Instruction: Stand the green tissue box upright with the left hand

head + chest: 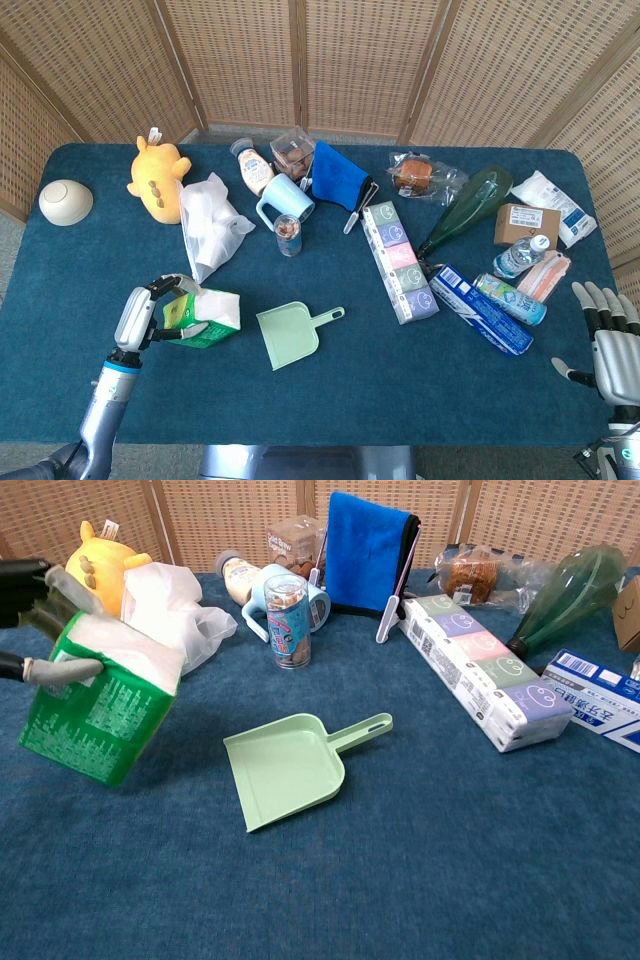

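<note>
The green tissue box (205, 318) (100, 710) is lifted and tilted, its white end turned up and toward the right, near the table's front left. My left hand (140, 318) (38, 620) grips it from the left side, fingers wrapped over its upper end. A lower corner of the box sits close to the blue cloth; whether it touches is unclear. My right hand (606, 338) hangs at the far right edge of the table, fingers spread, holding nothing.
A pale green dustpan (292, 332) (295, 767) lies just right of the box. A white plastic bag (207, 222) and yellow plush toy (157, 177) lie behind it. A white bowl (65, 201) sits far left. Tissue packs (400, 262), bottles and boxes fill the right side.
</note>
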